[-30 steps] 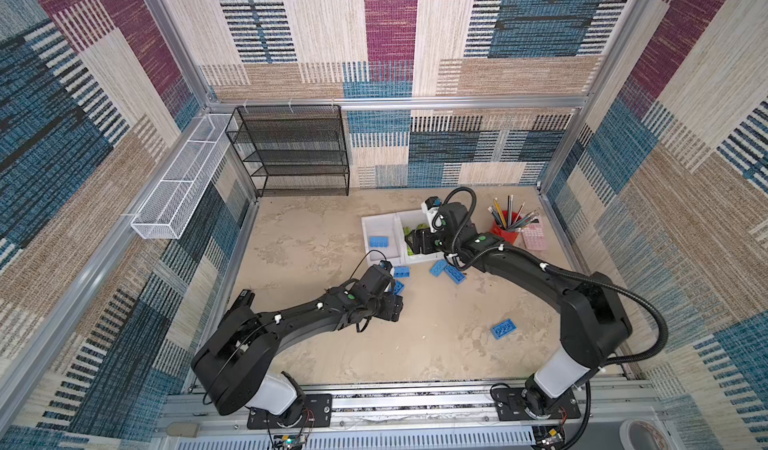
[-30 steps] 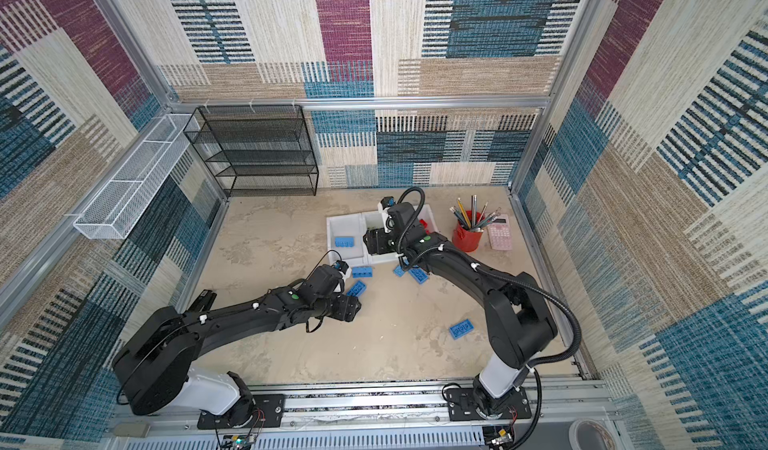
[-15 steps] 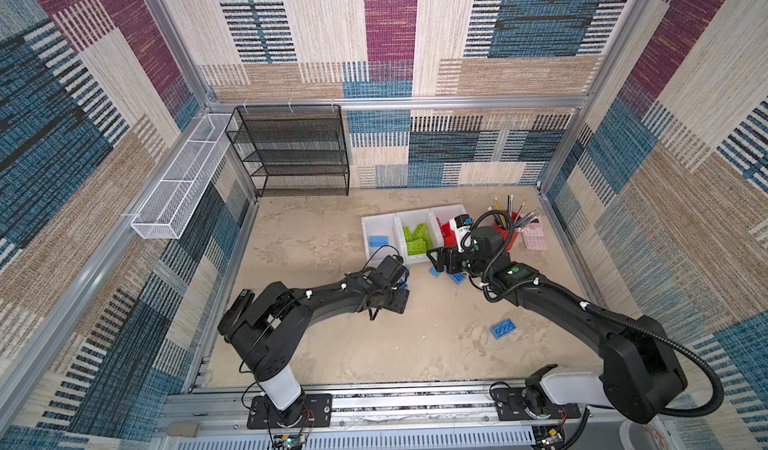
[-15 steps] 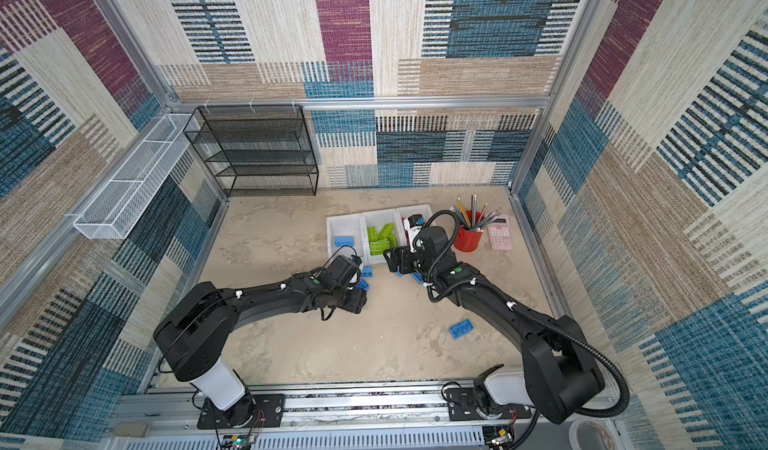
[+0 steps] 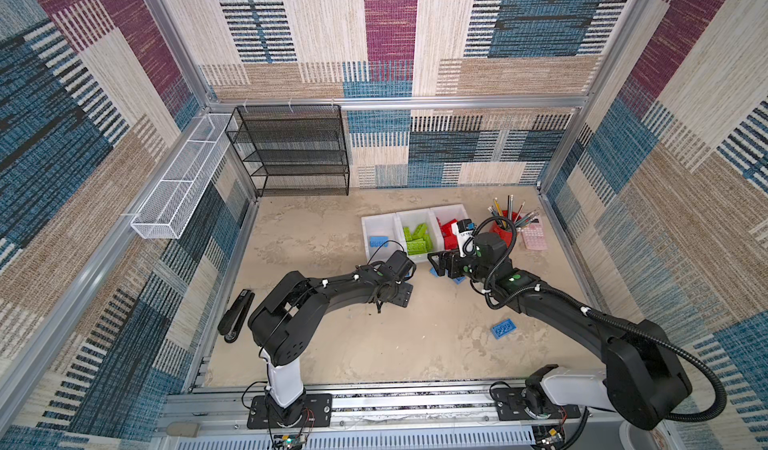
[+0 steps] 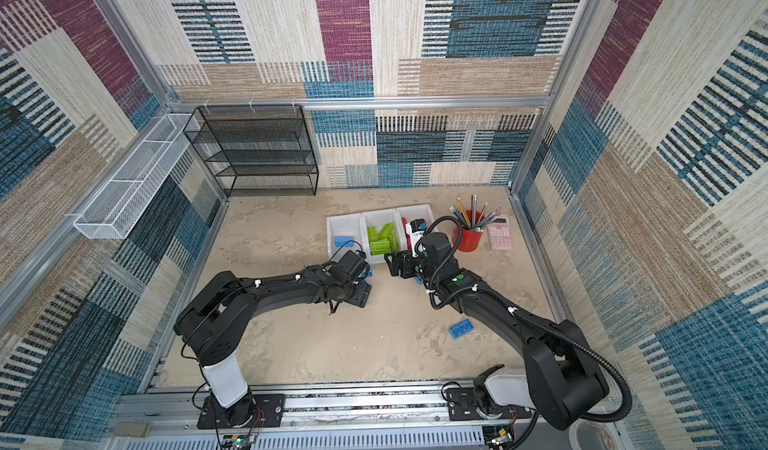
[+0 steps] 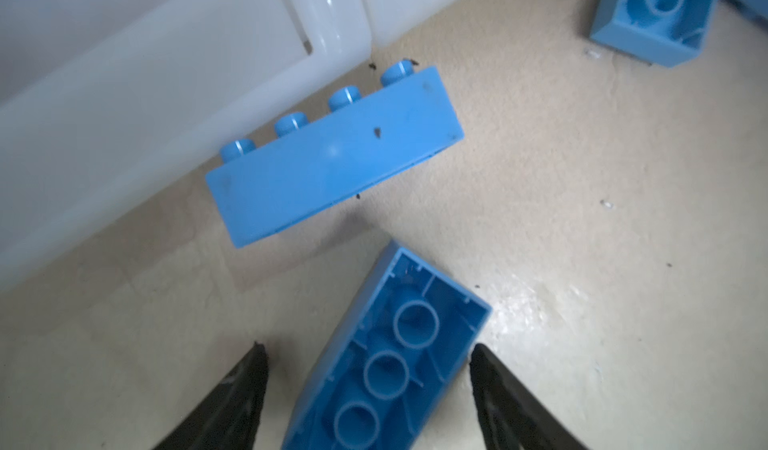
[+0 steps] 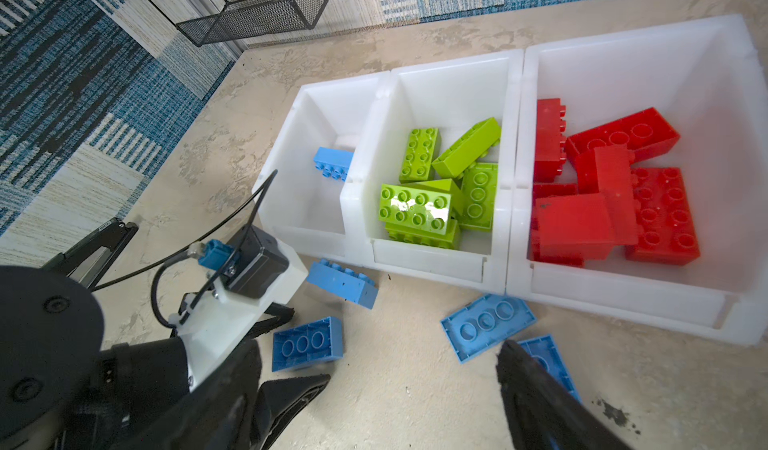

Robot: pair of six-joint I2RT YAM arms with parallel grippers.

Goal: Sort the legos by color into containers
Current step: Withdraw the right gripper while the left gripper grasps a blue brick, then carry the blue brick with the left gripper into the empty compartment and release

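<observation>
Three joined white containers (image 8: 519, 95) stand at the back middle in both top views (image 5: 368, 228). One holds a single blue lego (image 8: 332, 165), the middle one green legos (image 8: 415, 207), the third red legos (image 8: 602, 203). More blue legos lie on the floor in front of them. My left gripper (image 7: 368, 346) is open, straddling an upside-down blue lego (image 7: 386, 369) without touching it. A second blue lego (image 7: 332, 157) lies on its side against a bin. Over bare floor, my right gripper (image 8: 378, 352) is open and empty, beside two upside-down blue legos (image 8: 486, 325). One blue lego (image 5: 503, 328) lies alone nearer the front.
A red pencil cup (image 5: 505, 230) and a pink calculator (image 5: 533, 236) stand right of the bins. A black stapler (image 5: 237, 315) lies by the left wall. A black mesh shelf (image 5: 299, 153) and a white wire basket (image 5: 183, 178) are at the back left.
My right gripper has come back from over the bins and dropped low in front of them. My left gripper has moved toward the bins, onto the upside-down blue lego.
</observation>
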